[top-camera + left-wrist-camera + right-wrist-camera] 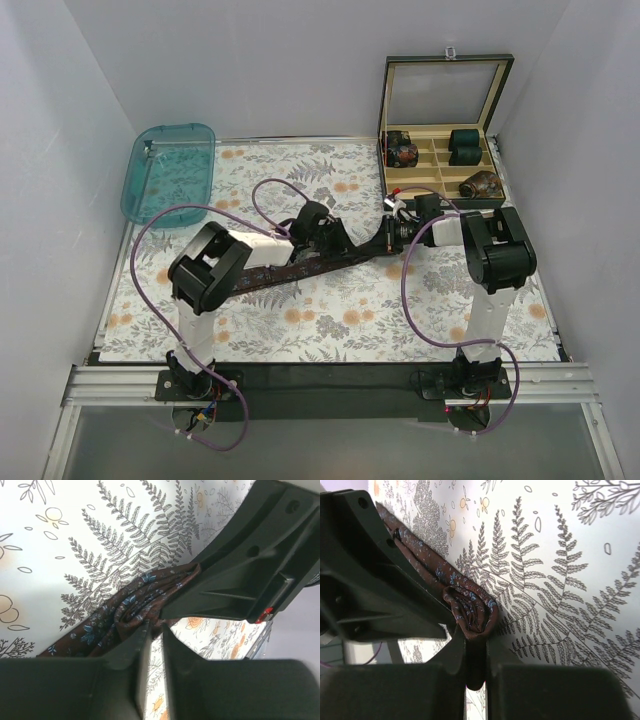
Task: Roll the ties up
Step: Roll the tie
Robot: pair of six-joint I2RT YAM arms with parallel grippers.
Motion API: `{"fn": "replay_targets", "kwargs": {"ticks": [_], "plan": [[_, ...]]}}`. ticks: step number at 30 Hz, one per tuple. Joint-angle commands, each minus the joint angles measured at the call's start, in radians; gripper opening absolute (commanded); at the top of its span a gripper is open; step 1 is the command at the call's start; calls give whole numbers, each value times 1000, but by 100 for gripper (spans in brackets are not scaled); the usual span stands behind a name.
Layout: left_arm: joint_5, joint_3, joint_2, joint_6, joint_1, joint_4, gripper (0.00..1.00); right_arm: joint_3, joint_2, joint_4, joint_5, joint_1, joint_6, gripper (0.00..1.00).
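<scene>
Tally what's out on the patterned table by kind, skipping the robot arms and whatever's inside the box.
brown tie: 1
open box: 1
teal tray: 1
Total: 3

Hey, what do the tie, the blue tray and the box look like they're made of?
Tie: woven fabric, maybe silk; soft folds, faint sheen, small blue flowers.
Tray: clear teal plastic, glossy; the tablecloth pattern shows through.
Box: dark rigid frame, wood or board, unclear; see-through lid pane, pale lined compartments.
</scene>
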Motion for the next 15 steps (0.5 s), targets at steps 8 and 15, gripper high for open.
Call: {"fn": "replay_targets", "kwargs": {"ticks": [8,15], "plan": [[-168,-56,-190,185,10,-143,71,126,-83,-440,393,31,-280,1],[-273,-69,-318,311,59,-270,75,279,-131,-698,619,33,-391,1]]}}
